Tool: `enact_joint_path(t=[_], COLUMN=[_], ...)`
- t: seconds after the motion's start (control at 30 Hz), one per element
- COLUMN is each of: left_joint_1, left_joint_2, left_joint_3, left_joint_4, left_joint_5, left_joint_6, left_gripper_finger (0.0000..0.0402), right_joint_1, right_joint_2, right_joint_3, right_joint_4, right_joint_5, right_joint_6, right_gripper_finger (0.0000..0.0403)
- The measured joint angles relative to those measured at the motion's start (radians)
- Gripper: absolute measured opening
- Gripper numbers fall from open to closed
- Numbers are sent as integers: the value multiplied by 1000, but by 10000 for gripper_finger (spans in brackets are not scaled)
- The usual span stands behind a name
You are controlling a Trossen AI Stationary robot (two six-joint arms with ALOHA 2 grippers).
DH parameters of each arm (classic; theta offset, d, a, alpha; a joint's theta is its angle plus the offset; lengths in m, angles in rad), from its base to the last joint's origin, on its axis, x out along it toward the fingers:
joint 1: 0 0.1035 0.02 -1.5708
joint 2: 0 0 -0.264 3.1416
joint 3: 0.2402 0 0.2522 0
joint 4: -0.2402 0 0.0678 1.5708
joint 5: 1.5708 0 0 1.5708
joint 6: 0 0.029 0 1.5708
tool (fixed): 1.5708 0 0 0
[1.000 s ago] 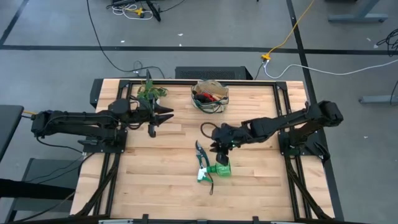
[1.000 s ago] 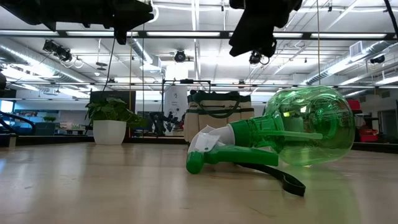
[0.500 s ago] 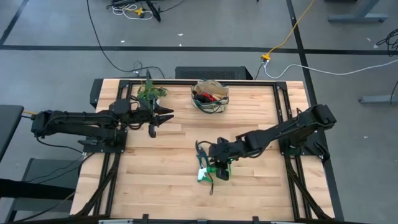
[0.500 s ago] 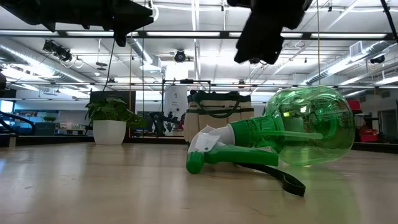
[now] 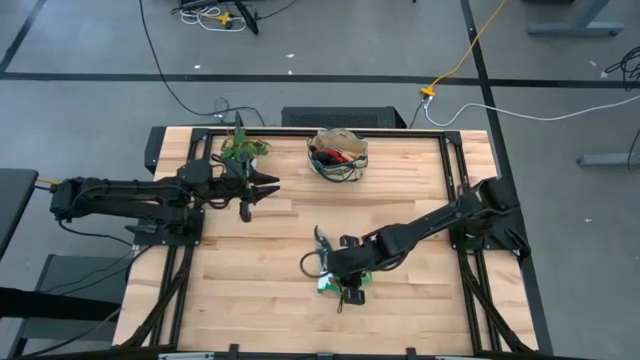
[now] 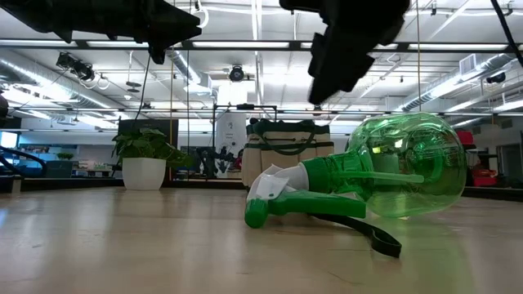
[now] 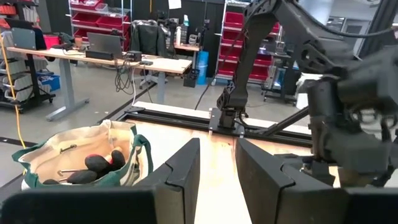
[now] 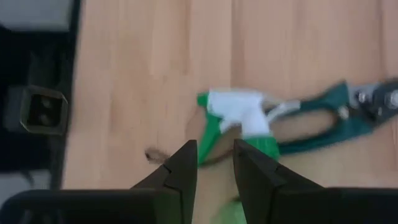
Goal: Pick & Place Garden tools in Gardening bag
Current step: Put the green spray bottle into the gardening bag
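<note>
The green spray bottle (image 6: 384,175) lies on its side on the table, its white trigger head (image 8: 239,107) pointing toward the table's left. The pruning shears (image 8: 339,119) lie beside and partly under it. My right gripper (image 5: 342,274) hovers open above the bottle's neck, slanting down, touching nothing. The beige and green gardening bag (image 5: 338,152) stands at the far middle with dark and red tool handles (image 7: 99,165) inside. My left gripper (image 5: 262,188) waits open and level, left of the bag. Gloves do not show.
A potted plant (image 5: 243,148) stands at the far left, just behind my left gripper. Black rails (image 5: 455,190) run along the table's sides. Bare wood (image 5: 250,280) stretches across the near left of the table.
My right gripper has come down and moved toward the table's near edge and slightly left, from beside the shears' blades to above the spray bottle, tipping further down. The bottle and shears have stayed put.
</note>
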State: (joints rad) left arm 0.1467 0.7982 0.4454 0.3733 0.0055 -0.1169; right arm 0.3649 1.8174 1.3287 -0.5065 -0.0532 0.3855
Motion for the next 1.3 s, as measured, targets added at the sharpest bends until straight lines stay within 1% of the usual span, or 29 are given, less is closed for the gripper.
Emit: enact_joint_path(t=[0.17, 0.33, 0.63, 0.73, 0.97, 1.3], left_joint_1=[0, 0, 0, 0, 0, 0], left_joint_2=[0, 0, 0, 0, 0, 0], left_joint_3=[0, 0, 0, 0, 0, 0], left_joint_4=[-3, -14, -12, -13, -13, -13], left_joint_5=[0, 0, 0, 0, 0, 0], left_joint_6=[0, 0, 0, 0, 0, 0], left_gripper_finger=[108, 108, 108, 108, 108, 108], right_joint_1=[2, 1, 2, 2, 1, -2], right_joint_2=[81, 128, 142, 142, 150, 154], right_joint_3=[123, 198, 204, 204, 204, 204], right_joint_4=[-138, -227, -291, -288, -292, -271], right_joint_5=[2, 21, 14, 14, 16, 18], right_joint_6=[-40, -83, -87, -89, -84, -119], right_gripper_finger=[102, 102, 102, 104, 132, 172])
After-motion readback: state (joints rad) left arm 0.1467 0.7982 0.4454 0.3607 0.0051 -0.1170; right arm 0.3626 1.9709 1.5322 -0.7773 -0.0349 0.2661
